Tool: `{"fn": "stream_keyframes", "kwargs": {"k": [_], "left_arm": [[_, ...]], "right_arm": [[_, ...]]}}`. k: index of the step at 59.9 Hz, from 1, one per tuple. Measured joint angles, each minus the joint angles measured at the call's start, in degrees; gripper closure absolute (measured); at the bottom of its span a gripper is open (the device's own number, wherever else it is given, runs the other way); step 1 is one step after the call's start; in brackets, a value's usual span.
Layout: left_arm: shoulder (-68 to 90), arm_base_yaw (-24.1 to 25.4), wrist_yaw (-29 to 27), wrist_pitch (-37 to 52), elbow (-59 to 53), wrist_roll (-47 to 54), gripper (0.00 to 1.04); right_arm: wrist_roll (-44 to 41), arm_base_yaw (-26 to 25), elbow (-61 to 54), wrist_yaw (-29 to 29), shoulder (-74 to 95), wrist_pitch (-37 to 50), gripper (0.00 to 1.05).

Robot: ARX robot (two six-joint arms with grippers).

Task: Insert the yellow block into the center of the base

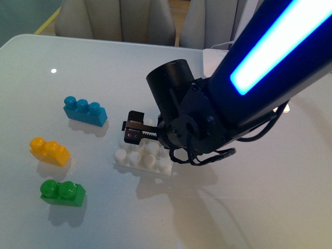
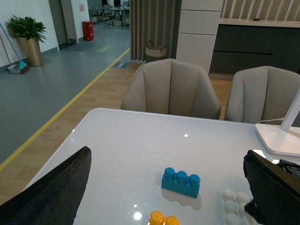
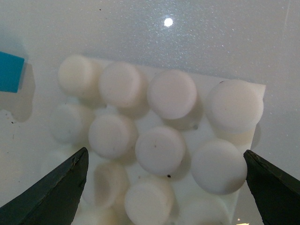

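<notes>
The right fingers (image 3: pixel 54 190) hung open and empty over the base (image 1: pixel 136 158). The left fingers (image 2: pixel 51 192) were open too. The yellow block (image 1: pixel 49 150) lay on the counter (image 1: pixel 244 207), left of the base, apart from it.

Looks like an office or showroom, not a home. Glossy white table (image 2: pixel 131 140), two beige upholstered chairs (image 2: pixel 171 89) drawn up behind it. Beyond them an open grey floor marked with a yellow line (image 2: pixel 70 101). Potted plant (image 2: pixel 27 33), red bin (image 2: pixel 87 30), wicker basket (image 2: pixel 156 50). Dark cabinets (image 2: pixel 253 49) under a slatted wall.
</notes>
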Motion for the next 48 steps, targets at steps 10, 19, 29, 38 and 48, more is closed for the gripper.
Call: {"fn": "stream_keyframes", "kwargs": {"k": [10, 19, 29, 38, 48], "left_arm": [[0.0, 0.0, 0.0, 0.0, 0.0, 0.0, 0.07], [0.0, 0.0, 0.0, 0.0, 0.0, 0.0, 0.07], [0.0, 0.0, 0.0, 0.0, 0.0, 0.0, 0.07], [0.0, 0.0, 0.0, 0.0, 0.0, 0.0, 0.07], [0.0, 0.0, 0.0, 0.0, 0.0, 0.0, 0.07]], "right_arm": [[1.6, -4.4, -3.8, 0.3, -2.1, 3.0, 0.09], [1.7, -7.5, -6.3, 0.2, -4.7, 5.4, 0.09], [1.7, -9.4, -9.8, -1.9, -11.1, 10.4, 0.09], [-1.3, -10.5, -15.0, -3.0, -19.1, 14.8, 0.09], [-7.9, -12.0, -24.7, -3.0, -30.7, 19.8, 0.09]]}}
